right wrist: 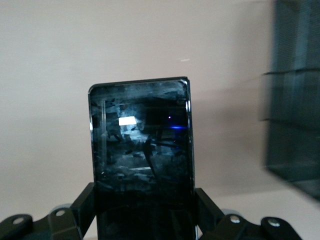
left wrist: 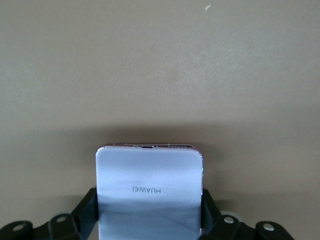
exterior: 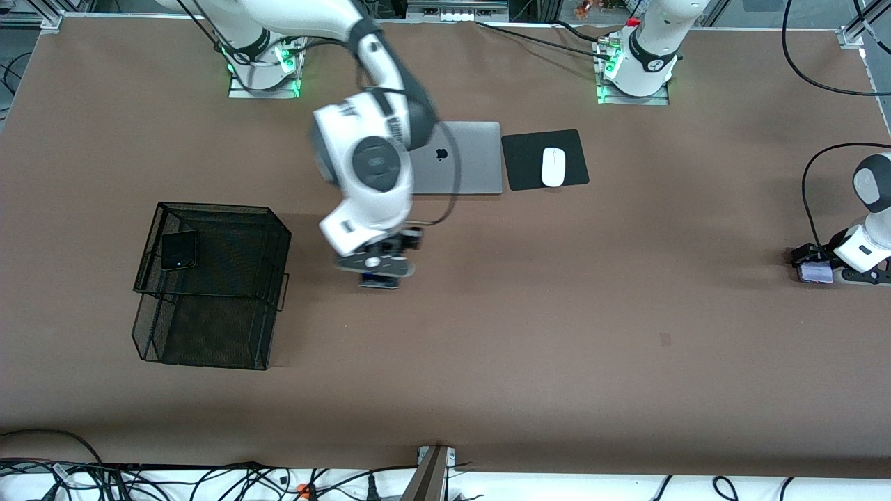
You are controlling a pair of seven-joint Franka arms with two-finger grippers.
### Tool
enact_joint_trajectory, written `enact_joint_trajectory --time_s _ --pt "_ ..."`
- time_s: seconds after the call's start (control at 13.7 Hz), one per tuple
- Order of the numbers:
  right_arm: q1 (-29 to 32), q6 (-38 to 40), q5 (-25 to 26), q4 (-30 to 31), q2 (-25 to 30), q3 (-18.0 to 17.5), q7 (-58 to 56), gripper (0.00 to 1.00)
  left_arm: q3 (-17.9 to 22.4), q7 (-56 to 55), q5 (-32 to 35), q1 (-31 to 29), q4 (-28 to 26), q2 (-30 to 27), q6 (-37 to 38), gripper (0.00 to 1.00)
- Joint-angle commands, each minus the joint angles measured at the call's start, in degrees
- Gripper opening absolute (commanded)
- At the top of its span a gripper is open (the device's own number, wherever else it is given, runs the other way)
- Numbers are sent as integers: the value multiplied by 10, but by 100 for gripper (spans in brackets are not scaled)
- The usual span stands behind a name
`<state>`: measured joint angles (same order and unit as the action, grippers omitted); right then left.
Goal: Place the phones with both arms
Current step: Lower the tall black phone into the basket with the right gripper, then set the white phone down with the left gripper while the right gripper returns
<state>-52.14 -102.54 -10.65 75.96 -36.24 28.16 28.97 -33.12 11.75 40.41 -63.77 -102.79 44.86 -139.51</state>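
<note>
2 glossy flat phones: lavender phone (left wrist: 149, 192), black slab (right wrist: 141, 150).

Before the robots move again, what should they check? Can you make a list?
1. Right claw shut on the black phone: ok.
2. Left claw around the pale phone: ok; firm grip: cannot tell.
3. Pale phone off the table: cannot tell.
4. Small phone already on the basket top tier: ok.
5. Room left on that tier: ok.
6. Laptop and mouse away from both claws: ok.
</note>
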Motion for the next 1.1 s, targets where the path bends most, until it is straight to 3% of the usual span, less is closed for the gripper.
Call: enact_joint_trajectory --time_s 0.0,0.29,0.51,0.66,0.8,0.88,0.95,1.02 --pt "-11 -41 4 195 142 49 -116 0 -50 -4 8 10 10 -36 77 46" --pt "-11 -112 5 342 223 142 -273 0 -152 -34 2 51 114 -46 287 46" --pt "-10 -175 1 408 229 169 -322 0 -158 -100 -31 168 178 -45 377 47" --pt "-4 -210 -1 423 213 169 -322 0 -160 -165 -111 224 184 -46 406 47" --pt "11 -230 -5 419 193 169 -322 0 -158 -247 -232 286 181 -43 408 50" --pt "16 -231 -14 415 191 169 -322 27 -158 -288 -259 317 182 -34 401 50" --pt "19 -231 -30 402 180 169 -321 98 -155 -329 -265 356 183 -22 383 50" --pt "20 -226 -38 386 170 169 -321 100 -151 -375 -268 398 182 -16 337 50"
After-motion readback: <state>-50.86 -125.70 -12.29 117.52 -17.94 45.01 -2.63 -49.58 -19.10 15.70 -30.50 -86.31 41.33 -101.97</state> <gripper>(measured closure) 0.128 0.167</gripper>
